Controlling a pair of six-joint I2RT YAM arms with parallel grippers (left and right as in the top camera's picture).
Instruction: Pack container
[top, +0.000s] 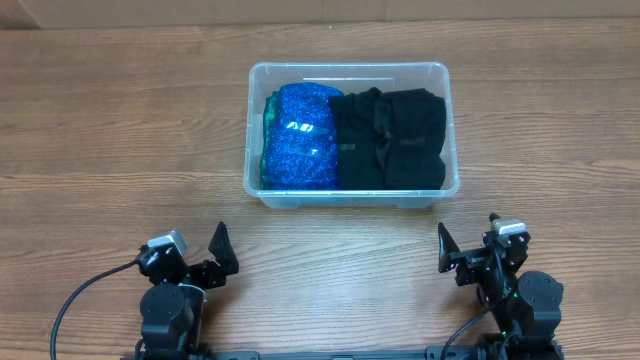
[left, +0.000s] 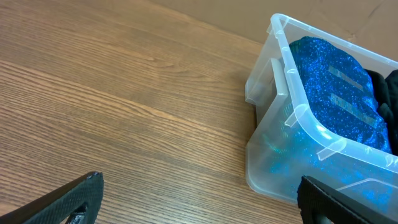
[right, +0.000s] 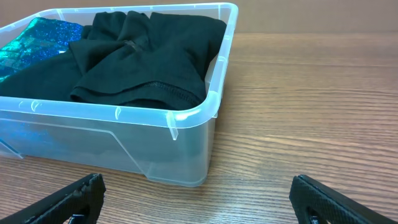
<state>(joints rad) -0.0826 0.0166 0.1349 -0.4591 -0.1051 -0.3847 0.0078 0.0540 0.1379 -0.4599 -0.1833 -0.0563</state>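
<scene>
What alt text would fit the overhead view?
A clear container on a wooden table holds sparkly blue fabric beside folded black clothes. The left gripper and right gripper sit open and empty near the bottom edge.

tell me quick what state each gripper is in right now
Left gripper: open, holding nothing.
Right gripper: open, holding nothing.

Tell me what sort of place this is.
Probably a robot lab workbench, not a home: a wood-grain table, a left arm and a right arm at its near edge, and one clear container of folded clothes.
</scene>
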